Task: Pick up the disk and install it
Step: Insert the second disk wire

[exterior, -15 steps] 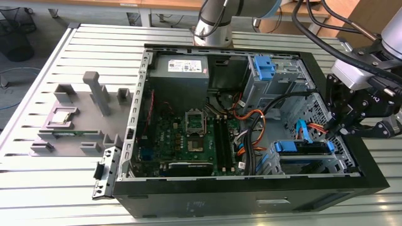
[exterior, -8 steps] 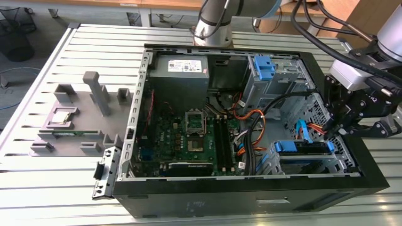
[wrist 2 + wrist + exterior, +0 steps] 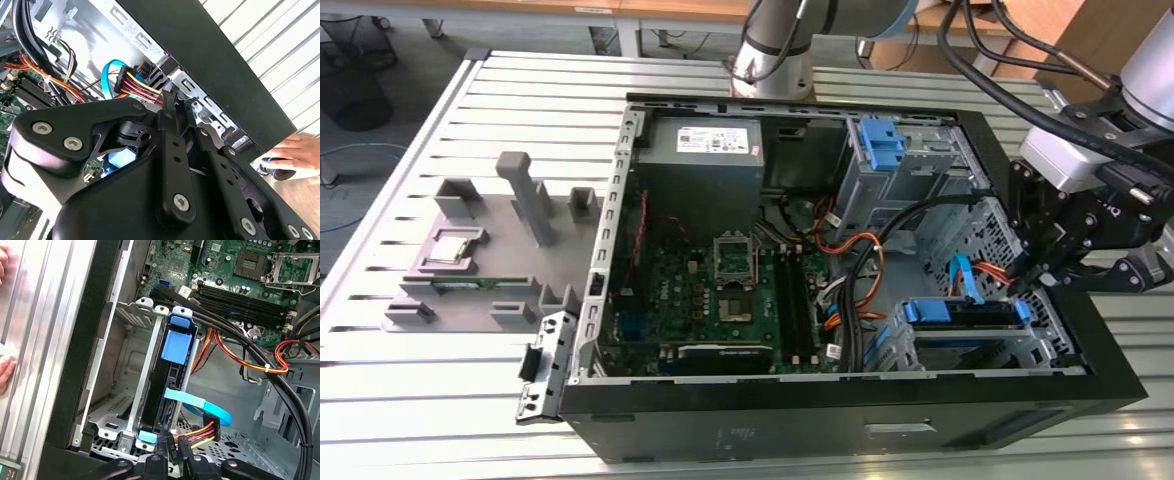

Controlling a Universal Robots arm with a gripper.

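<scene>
I have the hand (image 3: 172,452) pressed together just behind the disk (image 3: 167,390), which stands edge-up in its drive cage (image 3: 127,385) ahead, so I judge installation nearly done, seating needing only a gentle push.

So the whole setup sits on a ribbed aluminium surface (image 3: 414,400) made of long slotted profiles, silvery and catching a fair bit of glare along the near edge. Past the far edge you get grey floor (image 3: 420,50), with a black wire-mesh waste bin (image 3: 350,70) off the surface's far corner on the exterior view's left. A blue cable (image 3: 340,160) trails across the floor there too. Wooden desks (image 3: 680,10) with pale metal legs run along the back. Lighting is bright and even, no harsh shadows.
</scene>
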